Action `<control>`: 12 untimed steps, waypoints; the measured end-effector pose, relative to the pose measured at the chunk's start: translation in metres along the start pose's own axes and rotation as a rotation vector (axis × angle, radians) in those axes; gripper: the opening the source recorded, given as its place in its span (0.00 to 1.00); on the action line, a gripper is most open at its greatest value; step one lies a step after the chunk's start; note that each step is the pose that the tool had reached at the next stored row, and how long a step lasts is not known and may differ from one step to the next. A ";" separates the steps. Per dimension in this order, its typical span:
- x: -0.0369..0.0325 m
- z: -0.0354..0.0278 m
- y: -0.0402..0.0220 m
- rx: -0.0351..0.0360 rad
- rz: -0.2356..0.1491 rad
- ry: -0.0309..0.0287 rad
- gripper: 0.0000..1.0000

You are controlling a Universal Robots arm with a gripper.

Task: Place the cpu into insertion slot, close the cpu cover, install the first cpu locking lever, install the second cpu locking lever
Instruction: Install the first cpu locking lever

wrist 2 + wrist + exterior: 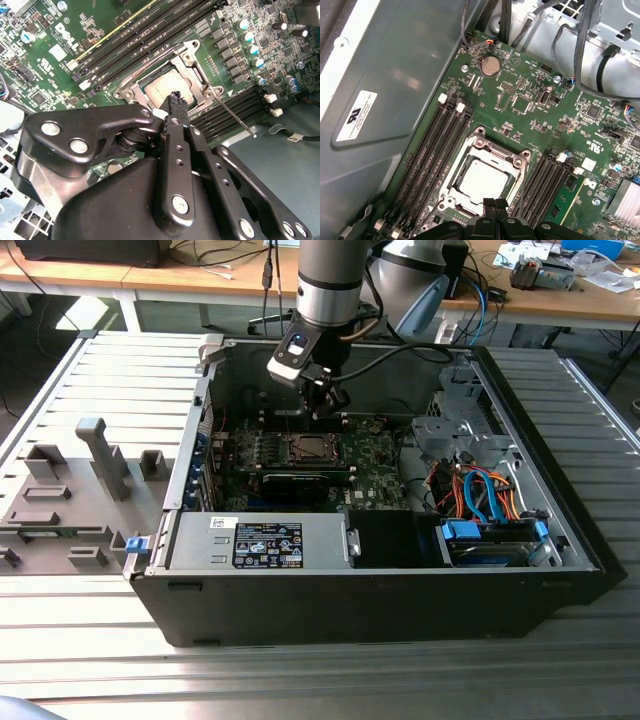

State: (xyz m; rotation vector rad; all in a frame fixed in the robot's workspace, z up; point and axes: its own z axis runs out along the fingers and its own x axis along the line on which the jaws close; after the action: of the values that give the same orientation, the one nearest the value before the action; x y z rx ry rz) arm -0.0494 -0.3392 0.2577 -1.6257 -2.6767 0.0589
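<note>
Over the insertion slot (305,448), inside the open computer case (400,590): the gripper (175,97) hangs with its fingertips pressed together and nothing between them. The tip sits just above one edge of the cpu (164,89), which lies flat in the slot. Whether the tip touches the chip cannot be settled from either wrist view. The cpu cover (495,152) lies down around the chip, its window framing the metal top.

Risks, as judged:
- One thin locking lever (236,118) stands out from a socket corner and looks unlatched. A push from the narrow closed tip could slip off the wire and strike the green circuit board (530,107).
- If the cover is not fully seated, forcing a lever may load the chip unevenly. Whether the cover is flush cannot be read here.
- The tip bearing on the bare cpu top could scratch it or shift it in the slot.
- The memory slots (427,160) flank the socket closely on two sides, so a sideways sweep of the fingers has little room.
- State of the other lever: cannot tell.

Pose: the arm (330,280) stands above the case's far wall with the wrist pointing steeply down. In the exterior view the gripper is over the far edge of the socket. A cable (400,350) runs from the wrist toward the exterior view's right, near the drive cage (460,420). It is a snag risk on any wide move.
</note>
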 end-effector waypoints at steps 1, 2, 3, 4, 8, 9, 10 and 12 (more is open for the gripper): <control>0.0000 0.0000 0.0000 0.0000 -0.002 -0.0001 0.11; 0.0000 0.0000 0.0000 -0.0001 -0.004 -0.0002 0.11; 0.0000 0.0000 0.0000 -0.0001 -0.007 -0.0003 0.11; 0.0000 0.0000 0.0000 -0.0001 -0.009 -0.0004 0.11; 0.0000 0.0000 0.0000 -0.0003 -0.023 -0.0009 0.11; 0.0000 0.0000 0.0000 -0.0004 -0.027 -0.0010 0.11; 0.0000 0.0000 0.0000 -0.0003 -0.030 -0.0011 0.11; 0.0000 0.0000 0.0000 -0.0004 -0.036 -0.0013 0.11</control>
State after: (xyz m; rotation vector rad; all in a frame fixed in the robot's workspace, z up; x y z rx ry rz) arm -0.0495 -0.3392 0.2577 -1.5776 -2.7061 0.0591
